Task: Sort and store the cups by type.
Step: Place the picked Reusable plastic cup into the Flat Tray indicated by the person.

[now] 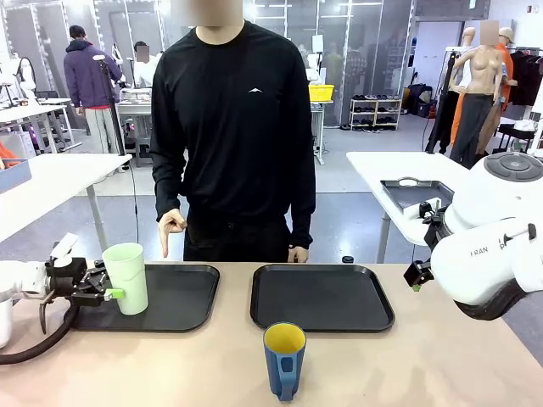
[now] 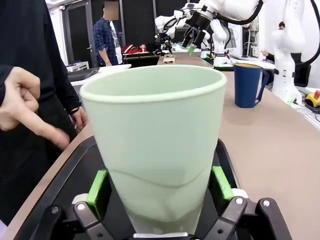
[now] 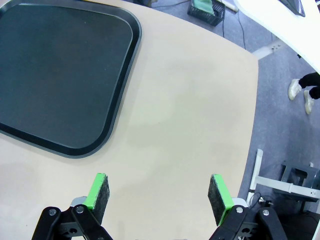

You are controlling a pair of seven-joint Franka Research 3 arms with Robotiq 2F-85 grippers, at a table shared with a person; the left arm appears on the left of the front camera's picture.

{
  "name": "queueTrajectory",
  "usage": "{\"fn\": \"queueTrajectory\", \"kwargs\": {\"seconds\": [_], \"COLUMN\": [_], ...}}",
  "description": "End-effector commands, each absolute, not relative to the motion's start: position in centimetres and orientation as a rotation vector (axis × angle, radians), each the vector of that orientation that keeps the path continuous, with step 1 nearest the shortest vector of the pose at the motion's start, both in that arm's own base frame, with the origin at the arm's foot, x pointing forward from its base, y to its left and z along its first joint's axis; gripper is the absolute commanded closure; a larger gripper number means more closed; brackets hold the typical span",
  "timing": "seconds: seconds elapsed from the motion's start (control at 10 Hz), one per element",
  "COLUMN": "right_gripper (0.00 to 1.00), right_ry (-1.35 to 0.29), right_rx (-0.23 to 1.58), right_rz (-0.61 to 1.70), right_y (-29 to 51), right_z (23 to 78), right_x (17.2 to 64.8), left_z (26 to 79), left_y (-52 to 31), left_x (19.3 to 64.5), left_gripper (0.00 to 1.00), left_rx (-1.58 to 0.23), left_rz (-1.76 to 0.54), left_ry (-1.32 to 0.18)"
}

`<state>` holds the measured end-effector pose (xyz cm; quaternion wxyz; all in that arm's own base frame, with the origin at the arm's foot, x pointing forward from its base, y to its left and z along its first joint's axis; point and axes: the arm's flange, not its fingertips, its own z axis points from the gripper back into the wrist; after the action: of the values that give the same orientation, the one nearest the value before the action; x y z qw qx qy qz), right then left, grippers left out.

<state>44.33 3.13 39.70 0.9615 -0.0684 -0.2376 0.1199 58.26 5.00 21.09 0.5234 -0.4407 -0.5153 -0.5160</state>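
The pale mint-green tumbler (image 1: 125,276) stands upright on the left end of the left black tray (image 1: 182,298). My left gripper (image 1: 117,291) reaches in from the left and straddles it low down. In the left wrist view the tumbler (image 2: 155,145) sits between the green pads (image 2: 98,192), which stand wide beside its walls with thin gaps, so the gripper is open. The dark blue mug (image 1: 284,358) with yellow inside stands on the bare table at front centre, its handle toward me. My right gripper (image 1: 417,276) hovers open at the right, above bare tabletop (image 3: 160,192).
A second black tray (image 1: 322,297) lies right of centre with nothing on it; its corner shows in the right wrist view (image 3: 50,75). A person stands at the far edge, one hand (image 1: 170,227) pointing down over the left tray, the other resting at the table edge.
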Motion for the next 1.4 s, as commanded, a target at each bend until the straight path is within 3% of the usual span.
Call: {"fn": "queueTrajectory", "kwargs": {"seconds": [0.0,0.8,1.1,1.3], "right_gripper": [0.0,0.0,0.0,0.0], "right_ry": [-0.481,-0.481,-0.481,-0.481], "right_rx": [-0.139,-0.139,-0.139,-0.139], "right_rz": [0.244,0.244,0.244,0.244], "right_y": [3.1,3.1,3.1,3.1], "right_z": [39.6,39.6,39.6,39.6], "right_x": [44.3,44.3,44.3,44.3], "left_z": [20.6,23.4,26.9,29.5], "left_y": [6.0,12.2,11.6,11.3], "left_x": [57.8,50.0,46.0,44.4], "left_gripper": [0.0,0.0,0.0,0.0], "left_rx": [-1.013,-0.858,-0.71,-0.666], "left_rz": [-1.22,-1.154,-1.168,-1.145], "left_ry": [-1.231,-1.227,-1.208,-1.276]}}
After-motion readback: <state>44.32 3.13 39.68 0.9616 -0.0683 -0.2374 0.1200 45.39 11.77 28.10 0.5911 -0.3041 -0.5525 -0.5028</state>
